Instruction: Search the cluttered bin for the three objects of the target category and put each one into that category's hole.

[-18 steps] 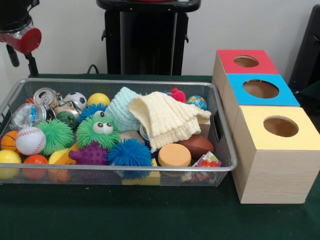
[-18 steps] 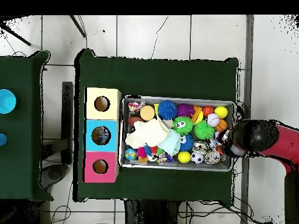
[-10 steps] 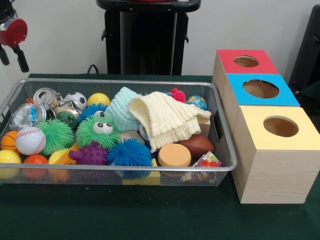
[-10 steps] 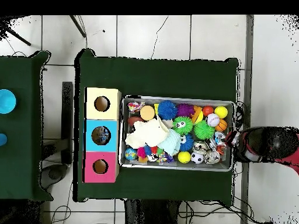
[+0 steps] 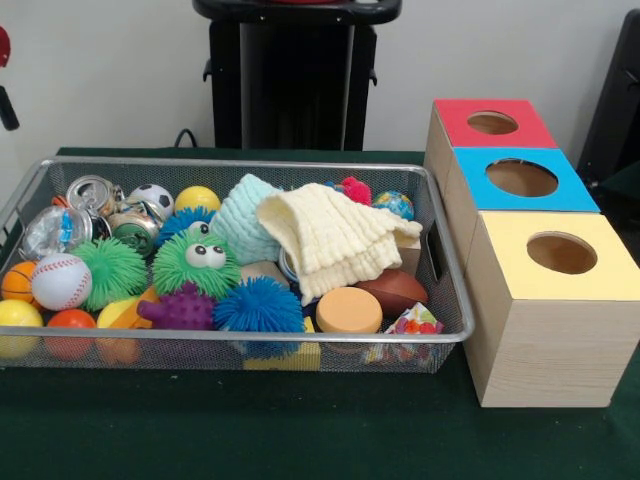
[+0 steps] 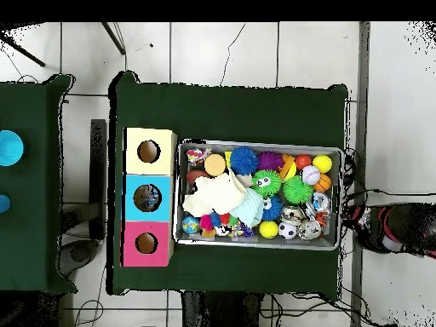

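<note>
The wire-mesh bin (image 5: 230, 163) sits on the green table, packed with toys; it also shows in the overhead view (image 6: 255, 143). One clear, wrinkly bottle (image 5: 52, 230) with a blue-and-white label lies at the bin's left end in the front view, and at its right end in the overhead view (image 6: 319, 203). I see no other bottles; they may be hidden under the clutter. Only a sliver of my gripper (image 5: 7, 108) shows at the left edge, off the bin. My arm (image 6: 400, 228) is beyond the table's right side in the overhead view.
Three wooden boxes with round holes stand beside the bin: red (image 5: 490, 122), blue (image 5: 520, 178), yellow (image 5: 560, 255). Shiny cans (image 5: 92, 192) lie by the bottle. A cream cloth (image 5: 330, 240), fuzzy balls (image 5: 205, 262) and sports balls (image 5: 60, 280) fill the bin.
My arm has drawn away from the bottle end of the bin, sliding to the left edge of the front view and off the table in the overhead view. The bin's contents have not moved.
</note>
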You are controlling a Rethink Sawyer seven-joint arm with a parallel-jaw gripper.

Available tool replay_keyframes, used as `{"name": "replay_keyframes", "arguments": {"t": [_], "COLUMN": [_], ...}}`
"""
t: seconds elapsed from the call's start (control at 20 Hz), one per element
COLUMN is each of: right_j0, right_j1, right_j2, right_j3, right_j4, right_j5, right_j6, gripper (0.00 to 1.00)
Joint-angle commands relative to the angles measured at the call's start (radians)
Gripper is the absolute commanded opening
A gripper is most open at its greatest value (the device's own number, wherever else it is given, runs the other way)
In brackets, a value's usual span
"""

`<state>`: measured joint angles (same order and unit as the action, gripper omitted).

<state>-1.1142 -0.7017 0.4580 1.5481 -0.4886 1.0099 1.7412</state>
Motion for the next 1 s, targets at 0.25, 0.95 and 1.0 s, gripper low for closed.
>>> {"name": "replay_keyframes", "arguments": {"t": [0.25, 0.95, 1.0], "right_j0": [-0.042, 0.001, -0.005], "right_j1": [-0.025, -0.054, -0.038], "right_j2": [-0.001, -0.059, -0.056], "right_j3": [0.291, 0.312, 0.298], "right_j4": [-0.06, -0.027, -0.028], "right_j5": [-0.206, -0.206, -0.205], "right_j6": [-0.073, -0.005, -0.018], "gripper": [1.0, 1.0, 1.0]}}
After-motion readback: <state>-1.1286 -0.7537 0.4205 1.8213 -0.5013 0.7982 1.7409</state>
